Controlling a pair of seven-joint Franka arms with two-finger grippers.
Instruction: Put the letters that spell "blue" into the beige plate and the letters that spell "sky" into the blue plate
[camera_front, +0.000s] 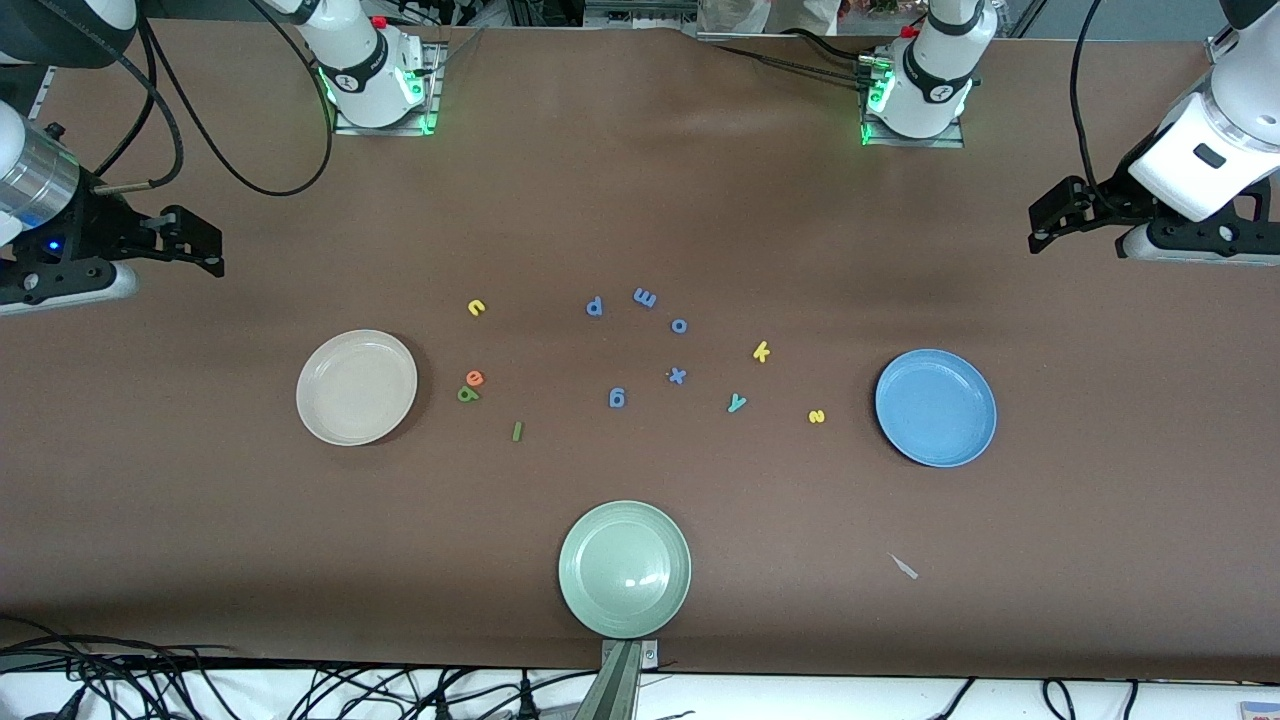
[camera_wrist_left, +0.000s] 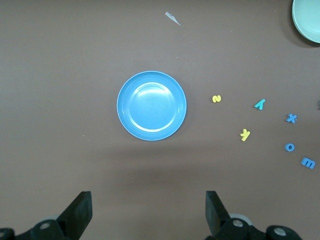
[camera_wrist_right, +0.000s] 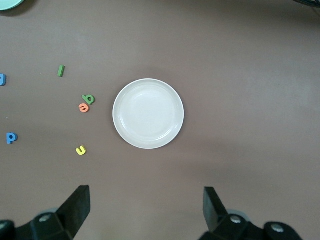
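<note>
A brown surface (camera_front: 640, 200) carries everything; cables trail along its edge nearest the front camera. The right hand (camera_wrist_right: 146, 210) hangs over the right arm's end, fingers spread, grasping nothing. The beige plate (camera_front: 357, 387) is empty; beside it lie the yellow u (camera_front: 477, 307), orange e (camera_front: 474, 378) touching green b (camera_front: 467, 394), and green l (camera_front: 517, 431). A pale green plate (camera_front: 624, 569), empty, sits at the near edge. Yellow k (camera_front: 761, 351), teal y (camera_front: 737, 403) and yellow s (camera_front: 816, 416) lie beside the empty blue plate (camera_front: 936, 407). The left hand (camera_wrist_left: 149, 212) waits spread, released, over the left arm's end.
</note>
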